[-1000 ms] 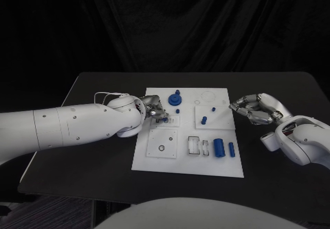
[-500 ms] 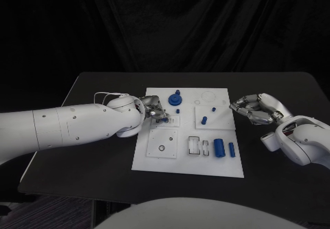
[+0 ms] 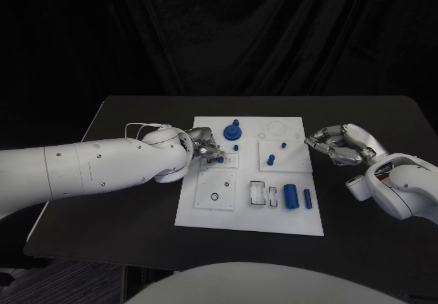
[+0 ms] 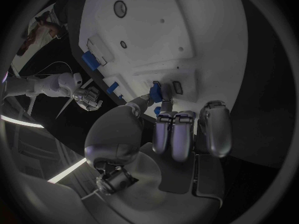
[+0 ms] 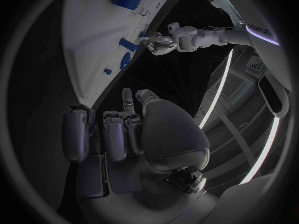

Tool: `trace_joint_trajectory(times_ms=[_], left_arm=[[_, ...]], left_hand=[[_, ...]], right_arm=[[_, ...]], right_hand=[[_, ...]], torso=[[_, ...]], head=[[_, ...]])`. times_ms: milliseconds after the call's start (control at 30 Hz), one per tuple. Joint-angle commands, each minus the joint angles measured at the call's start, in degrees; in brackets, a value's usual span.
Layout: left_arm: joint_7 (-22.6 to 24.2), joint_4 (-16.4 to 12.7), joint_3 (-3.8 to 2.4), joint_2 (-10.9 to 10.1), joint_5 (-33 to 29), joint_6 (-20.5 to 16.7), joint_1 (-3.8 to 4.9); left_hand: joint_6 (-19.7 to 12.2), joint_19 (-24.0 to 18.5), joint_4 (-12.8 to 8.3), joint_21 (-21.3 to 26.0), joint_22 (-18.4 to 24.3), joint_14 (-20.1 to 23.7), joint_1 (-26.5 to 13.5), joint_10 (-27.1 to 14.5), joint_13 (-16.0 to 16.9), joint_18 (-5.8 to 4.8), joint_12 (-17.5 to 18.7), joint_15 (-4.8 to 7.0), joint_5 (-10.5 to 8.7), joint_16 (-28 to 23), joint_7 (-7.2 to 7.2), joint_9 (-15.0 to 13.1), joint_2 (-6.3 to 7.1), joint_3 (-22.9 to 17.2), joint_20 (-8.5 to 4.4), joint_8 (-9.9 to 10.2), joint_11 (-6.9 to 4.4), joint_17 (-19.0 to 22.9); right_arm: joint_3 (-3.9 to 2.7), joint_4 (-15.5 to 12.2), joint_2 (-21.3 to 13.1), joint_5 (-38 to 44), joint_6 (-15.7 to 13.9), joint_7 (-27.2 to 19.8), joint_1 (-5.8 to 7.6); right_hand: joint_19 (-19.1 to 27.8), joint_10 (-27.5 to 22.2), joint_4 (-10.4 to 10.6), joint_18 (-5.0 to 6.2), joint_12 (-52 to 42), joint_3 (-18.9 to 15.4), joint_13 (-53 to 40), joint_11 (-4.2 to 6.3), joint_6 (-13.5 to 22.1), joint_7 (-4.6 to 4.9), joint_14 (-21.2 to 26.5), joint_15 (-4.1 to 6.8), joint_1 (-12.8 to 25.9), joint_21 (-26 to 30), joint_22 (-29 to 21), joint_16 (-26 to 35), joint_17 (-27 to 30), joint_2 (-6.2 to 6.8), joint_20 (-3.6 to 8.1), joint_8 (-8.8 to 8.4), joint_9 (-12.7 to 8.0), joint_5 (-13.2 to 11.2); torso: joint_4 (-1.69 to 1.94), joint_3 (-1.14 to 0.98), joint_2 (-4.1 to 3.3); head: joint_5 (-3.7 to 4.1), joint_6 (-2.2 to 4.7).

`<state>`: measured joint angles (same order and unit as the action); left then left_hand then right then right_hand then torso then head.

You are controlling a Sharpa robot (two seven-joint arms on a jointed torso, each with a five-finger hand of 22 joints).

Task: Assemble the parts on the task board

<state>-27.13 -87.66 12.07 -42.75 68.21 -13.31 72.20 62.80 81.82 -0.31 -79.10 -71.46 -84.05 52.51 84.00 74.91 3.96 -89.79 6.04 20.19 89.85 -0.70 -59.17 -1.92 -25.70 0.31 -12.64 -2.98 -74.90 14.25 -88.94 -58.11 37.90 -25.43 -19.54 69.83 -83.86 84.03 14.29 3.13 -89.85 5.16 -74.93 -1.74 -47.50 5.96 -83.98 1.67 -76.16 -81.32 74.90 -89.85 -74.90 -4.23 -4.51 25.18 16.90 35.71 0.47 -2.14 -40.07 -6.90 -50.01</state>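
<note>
On the table: board [image 3: 246, 215] lies mid-table between the two arms, its long side running away from the robot.
Left hand [image 3: 204, 147]: over the board's left edge, fingertips pinching a small blue peg [image 4: 155, 91] at a raised socket block; the other fingers are curled in.
Right hand [image 3: 340, 144]: just off the board's right edge, fingers curled in, holding nothing.
Peg axis: roughly upright to the board, as far as the left wrist view tells.
Nearer hand: left; the peg's seat lies directly under its fingertips, so the likely next move is a straight press down.

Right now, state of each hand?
Left hand: pinching a small blue part at the task board.
Right hand: fingers curled in, holding nothing.
</note>
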Motion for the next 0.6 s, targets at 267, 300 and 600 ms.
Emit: trace_joint_trajectory(times_ms=[267, 300, 600], left_arm=[[0.92, 0.04, 0.04, 0.04, 0.14, 1.0, -0.34], [0.98, 0.06, 0.04, 0.05, 0.14, 1.0, -0.35], [1.06, 0.5, 0.04, 0.3, 0.14, 1.88, -0.43]], left_hand=[[0.83, -0.21, 2.36, 0.52, 0.08, -5.95, -2.36, 6.0, 15.09, 0.37, -0.21, 0.17, -3.92, 0.15, -0.15, 0.33, 0.5, 2.59, -0.12, 0.91, -0.21, -15.1], [0.95, -0.24, 3.13, 0.62, 0.16, -5.95, -2.96, 6.0, 15.09, 0.38, -0.21, 0.14, -5.31, 0.15, -0.17, 0.39, 0.56, 3.36, -0.1, 1.03, -0.2, -15.1], [1.7, -0.09, 9.02, 0.96, -0.02, -5.95, -4.58, 6.0, 15.09, 0.4, -0.21, 0.12, -11.05, 0.15, -0.17, 0.66, 0.93, 10.27, -0.07, 2.22, -0.15, -15.1]], right_arm=[[-0.03, 0.09, 0.02, -0.01, 0.33, 0.88, -0.13], [-0.03, 0.1, 0.03, -0.01, 0.36, 0.91, -0.13], [-0.03, 0.18, 0.12, -0.01, 0.61, 1.12, -0.13]], right_hand=[[-1.16, 5.97, -0.06, -0.69, -0.15, 0.3, -15.07, 0.12, 0.56, 0.0, -6.02, 0.32, -0.69, 0.34, 11.88, -0.15, -15.1, 0.12, 0.25, 0.4, 0.06, 0.25], [-1.16, 5.97, -0.06, -0.69, -0.15, 0.3, -15.07, 0.12, 0.56, 0.0, -6.02, 0.32, -0.69, 0.34, 11.88, -0.15, -15.1, 0.12, 0.25, 0.4, 0.06, 0.25], [-1.14, 5.97, -0.45, -0.68, -0.15, 0.56, -15.07, 0.12, 0.66, 0.0, -6.02, 0.32, -1.06, 0.37, 11.87, -0.15, -15.1, 0.26, 0.26, 0.62, 0.07, 0.69]], torso=[[0.01, -0.01, -0.03], [0.01, -0.02, -0.03], [0.01, -0.01, -0.01]], head=[[-0.01, 0.01], [-0.03, 0.01], [0.05, 0.01]])
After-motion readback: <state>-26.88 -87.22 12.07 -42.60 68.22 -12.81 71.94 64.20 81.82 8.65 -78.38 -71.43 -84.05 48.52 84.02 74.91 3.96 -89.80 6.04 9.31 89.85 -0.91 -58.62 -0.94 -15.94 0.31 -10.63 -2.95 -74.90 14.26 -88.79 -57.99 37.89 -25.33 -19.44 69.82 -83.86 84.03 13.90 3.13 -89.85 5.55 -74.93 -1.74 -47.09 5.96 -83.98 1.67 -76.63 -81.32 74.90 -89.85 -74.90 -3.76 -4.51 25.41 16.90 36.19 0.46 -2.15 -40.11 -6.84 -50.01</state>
